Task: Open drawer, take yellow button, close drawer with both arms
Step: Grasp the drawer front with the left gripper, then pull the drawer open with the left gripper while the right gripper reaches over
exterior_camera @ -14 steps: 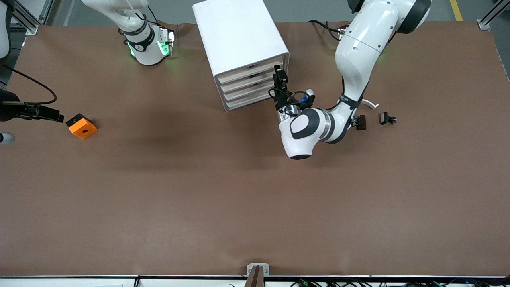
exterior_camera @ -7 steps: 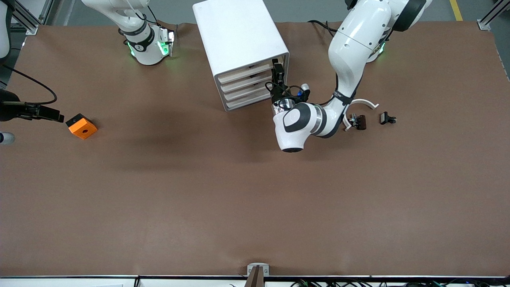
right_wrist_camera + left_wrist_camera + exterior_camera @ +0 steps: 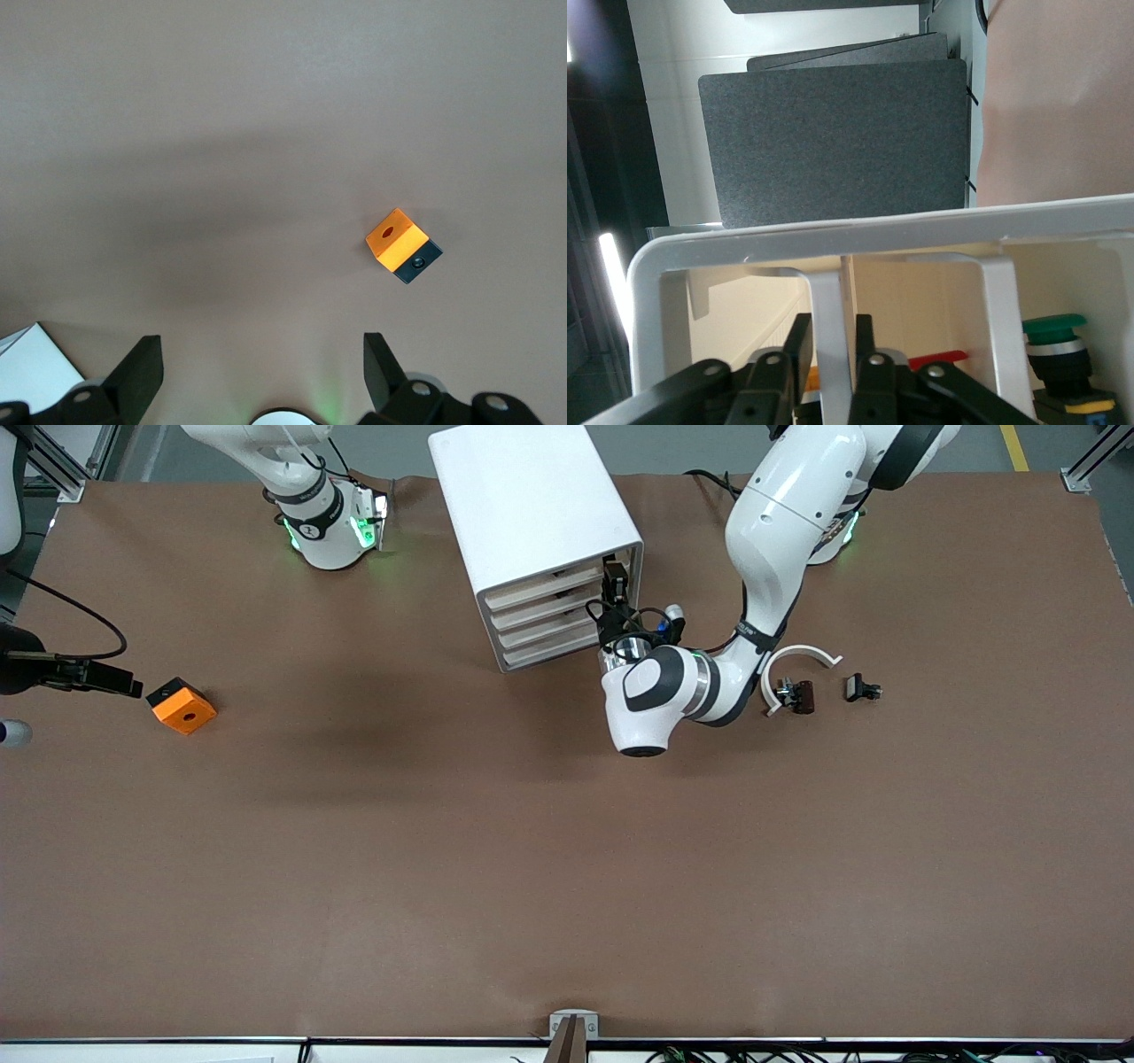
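Two grippers: left gripper (image 3: 833, 352) pinches the top drawer (image 3: 549, 584) by its white bar; right gripper (image 3: 257, 376) waits, jaws wide.
Pull: straight out of the cabinet (image 3: 523, 505), level, no twisting.

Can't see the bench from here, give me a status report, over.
Left gripper pinching white bar of top drawer, drawer not yet out. Right gripper open, waiting over table by orange cube. Button in sight.
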You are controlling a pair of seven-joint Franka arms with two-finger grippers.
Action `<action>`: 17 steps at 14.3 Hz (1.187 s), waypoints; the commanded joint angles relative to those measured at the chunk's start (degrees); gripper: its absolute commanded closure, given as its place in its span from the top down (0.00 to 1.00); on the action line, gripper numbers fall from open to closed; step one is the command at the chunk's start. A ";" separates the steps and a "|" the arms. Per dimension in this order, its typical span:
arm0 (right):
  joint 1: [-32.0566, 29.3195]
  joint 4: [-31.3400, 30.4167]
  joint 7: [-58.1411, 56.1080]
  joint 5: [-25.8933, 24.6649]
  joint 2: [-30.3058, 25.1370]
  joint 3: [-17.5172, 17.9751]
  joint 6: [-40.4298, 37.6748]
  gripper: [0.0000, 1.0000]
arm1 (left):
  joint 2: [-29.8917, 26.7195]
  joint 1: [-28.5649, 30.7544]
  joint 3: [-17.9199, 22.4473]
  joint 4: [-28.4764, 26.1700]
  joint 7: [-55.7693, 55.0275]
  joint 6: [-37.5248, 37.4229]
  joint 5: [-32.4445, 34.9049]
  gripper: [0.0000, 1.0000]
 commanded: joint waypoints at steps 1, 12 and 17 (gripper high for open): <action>-0.85 -0.45 0.93 0.55 -0.37 0.61 -0.14 1.00 | -1.64 -0.45 0.22 -1.77 -1.00 -0.07 -1.19 0.17; 2.22 -0.44 9.53 0.46 -0.72 0.79 -0.41 1.00 | -1.38 1.92 0.84 0.25 -0.92 -0.07 -1.19 0.07; 6.52 -0.36 15.76 0.46 -0.73 0.79 0.03 1.00 | -0.85 5.34 0.84 2.62 -1.00 0.02 -1.02 0.10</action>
